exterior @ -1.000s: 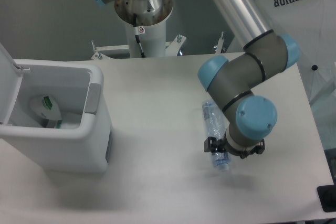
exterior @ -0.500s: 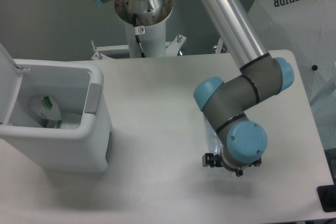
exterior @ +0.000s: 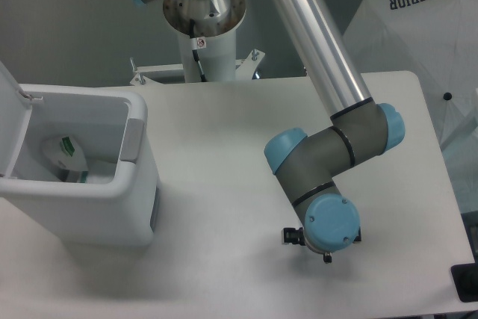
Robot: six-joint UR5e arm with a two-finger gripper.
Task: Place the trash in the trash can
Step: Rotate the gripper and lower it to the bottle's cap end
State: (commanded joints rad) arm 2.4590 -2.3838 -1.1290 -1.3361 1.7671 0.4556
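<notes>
The trash can [exterior: 112, 211] is a boxy white bin at the left with its flip lid [exterior: 10, 121] open and a grey panel [exterior: 133, 136] on its right rim. The crumpled white wrapper with a green mark [exterior: 66, 156] lies inside it. The arm's blue-capped wrist [exterior: 331, 223] hangs over the table at the front right and points down. It covers the gripper, of which only small black bits show at the wrist's edges. The crushed clear bottle does not show and is hidden under the wrist or out of view.
The arm's white pedestal [exterior: 205, 28] stands at the table's back edge. A white cover printed "SUPERIOR" [exterior: 418, 28] stands off the table's right side. A black object [exterior: 467, 282] sits at the front right corner.
The wrist has moved left and toward the front edge. The bottle, seen beside the wrist one second ago, is now covered by it.
</notes>
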